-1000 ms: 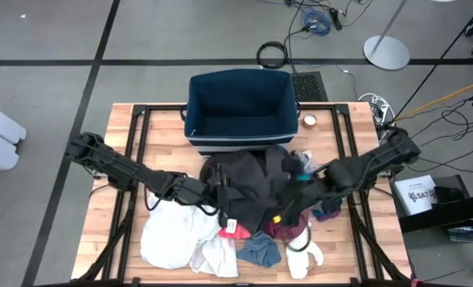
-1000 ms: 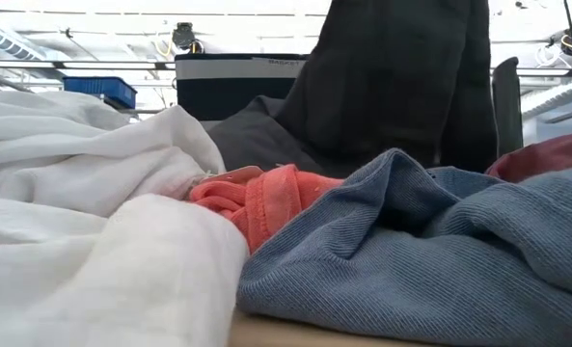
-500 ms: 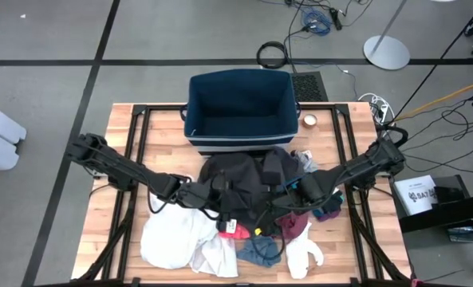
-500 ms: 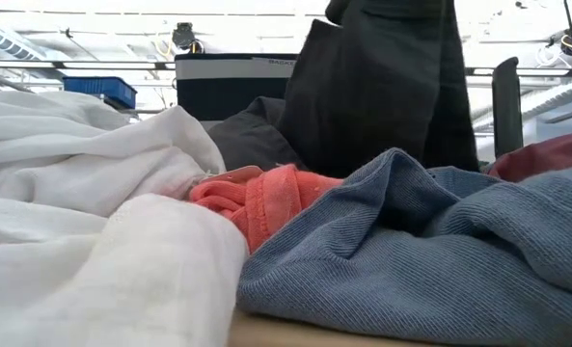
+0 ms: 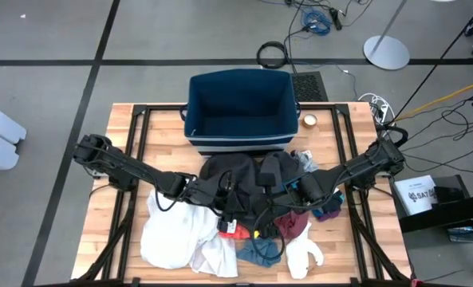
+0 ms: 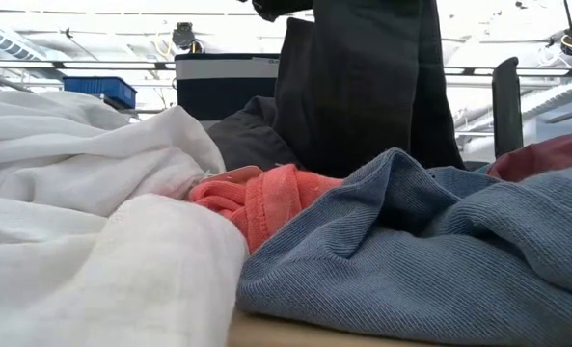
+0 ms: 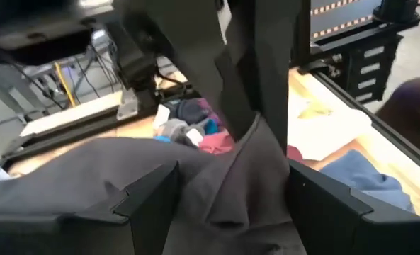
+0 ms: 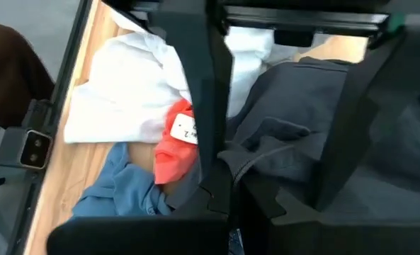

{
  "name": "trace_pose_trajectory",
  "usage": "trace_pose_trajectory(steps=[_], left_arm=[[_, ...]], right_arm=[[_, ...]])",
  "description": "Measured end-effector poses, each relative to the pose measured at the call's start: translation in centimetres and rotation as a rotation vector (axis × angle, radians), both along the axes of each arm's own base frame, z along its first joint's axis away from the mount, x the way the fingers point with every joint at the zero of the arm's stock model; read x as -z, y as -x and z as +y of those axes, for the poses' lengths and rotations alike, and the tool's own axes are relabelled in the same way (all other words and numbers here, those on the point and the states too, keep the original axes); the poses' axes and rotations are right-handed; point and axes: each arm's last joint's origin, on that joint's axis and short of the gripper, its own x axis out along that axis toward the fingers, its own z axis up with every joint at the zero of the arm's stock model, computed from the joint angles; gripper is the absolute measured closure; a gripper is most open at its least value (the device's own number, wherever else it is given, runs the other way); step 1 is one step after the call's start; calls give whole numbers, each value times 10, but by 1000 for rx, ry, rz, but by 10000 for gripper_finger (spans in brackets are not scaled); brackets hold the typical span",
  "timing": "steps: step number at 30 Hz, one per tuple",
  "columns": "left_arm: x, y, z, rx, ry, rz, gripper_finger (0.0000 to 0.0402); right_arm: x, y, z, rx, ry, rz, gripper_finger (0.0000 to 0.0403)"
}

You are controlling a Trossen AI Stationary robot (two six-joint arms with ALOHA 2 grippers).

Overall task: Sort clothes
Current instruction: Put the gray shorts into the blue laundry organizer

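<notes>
Clothes: a heap of soft garments on the near half of the wooden table (image 5: 332, 239), in front of the bin.

Item, dark grey garment (image 5: 240, 179): largest piece, at the heap's middle just before the bin. Part of it hangs lifted as a tall dark fold in the low view (image 6: 363, 87); the rest lies bunched on the table.

Item, white garment (image 5: 172, 235): large, crumpled, at the heap's left near corner; fills the left of the low view (image 6: 83, 222).

Item, red piece (image 5: 234, 229): small, with a white tag, between the white garment and the blue-grey piece; touching both in the low view (image 6: 261, 202).

Item, blue-grey piece (image 5: 260, 251): ribbed, at the near edge of the heap.

Item, maroon piece (image 5: 292, 226): just right of the heap's middle.

Item, white sock (image 5: 306, 251): near right corner of the heap.

Left gripper (image 5: 224, 195): reaches in from the left onto the dark grey garment. Fingers (image 7: 149, 195) spread wide, with grey fabric lying between them.

Right gripper (image 5: 264, 203): reaches in from the right, close beside the left one. Fingers pressed together, pinching a fold of the dark grey garment (image 8: 266, 152).

Navy bin (image 5: 240, 137): white-striped, at the table's far middle, nothing visible inside.
</notes>
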Motion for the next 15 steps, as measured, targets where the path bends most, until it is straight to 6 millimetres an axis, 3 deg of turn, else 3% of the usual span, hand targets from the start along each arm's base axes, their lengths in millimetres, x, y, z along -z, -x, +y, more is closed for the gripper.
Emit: trace_pose_trajectory(steps=[5, 8, 12, 15], left_arm=[[6, -2, -1, 73, -9, 32, 155], [6, -2, -1, 83, -39, 21, 185], [3, -3, -1, 76, -82, -14, 262], [3, -2, 0, 75, -125, -19, 344]], right_arm=[[0, 0, 0, 6, -7, 0, 403], [-1, 0, 0, 5, -9, -2, 403], [-1, 0, 0, 2, -8, -3, 399], [-1, 1, 1, -45, -8, 5, 383]])
